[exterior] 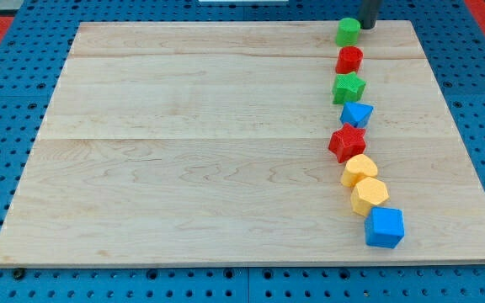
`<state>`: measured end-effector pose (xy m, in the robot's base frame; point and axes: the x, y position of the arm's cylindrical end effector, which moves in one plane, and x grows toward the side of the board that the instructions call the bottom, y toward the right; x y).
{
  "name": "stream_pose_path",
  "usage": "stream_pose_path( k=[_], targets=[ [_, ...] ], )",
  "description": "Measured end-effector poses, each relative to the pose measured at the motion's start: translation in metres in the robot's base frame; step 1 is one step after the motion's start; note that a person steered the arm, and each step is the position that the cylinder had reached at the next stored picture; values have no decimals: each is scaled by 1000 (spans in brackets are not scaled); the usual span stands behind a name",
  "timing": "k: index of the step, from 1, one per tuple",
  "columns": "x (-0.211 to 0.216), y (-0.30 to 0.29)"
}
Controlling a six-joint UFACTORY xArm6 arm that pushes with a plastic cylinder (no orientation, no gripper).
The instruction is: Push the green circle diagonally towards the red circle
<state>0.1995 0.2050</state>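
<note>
Obstacles form one near-continuous column on the board's [226,168] right side, top to bottom: green circle [348,32]; red circle [349,60]; green star [349,87]; blue block [357,114], shape unclear; red star [347,142]; yellow heart [359,170]; yellow hexagon [369,196]; blue cube [385,227]. Gaps betw. neighbours are minimal, most touching or nearly so; no passage through the column. My tip [367,25] sits at the board's top edge, just to the view's right of the green circle; approx. touching. Free room: whole area to the view's left of the column; a narrower strip betw. column and right edge, tightest beside the green circle.
</note>
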Motion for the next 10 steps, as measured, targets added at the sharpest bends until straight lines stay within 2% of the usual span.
stream_pose_path(
  k=[3, 5, 6, 7, 9, 10],
  targets=[
    [6, -34],
    [40, -14],
    [31, -20],
    [-7, -16],
    [-8, -66],
    [-7, -73]
  ],
)
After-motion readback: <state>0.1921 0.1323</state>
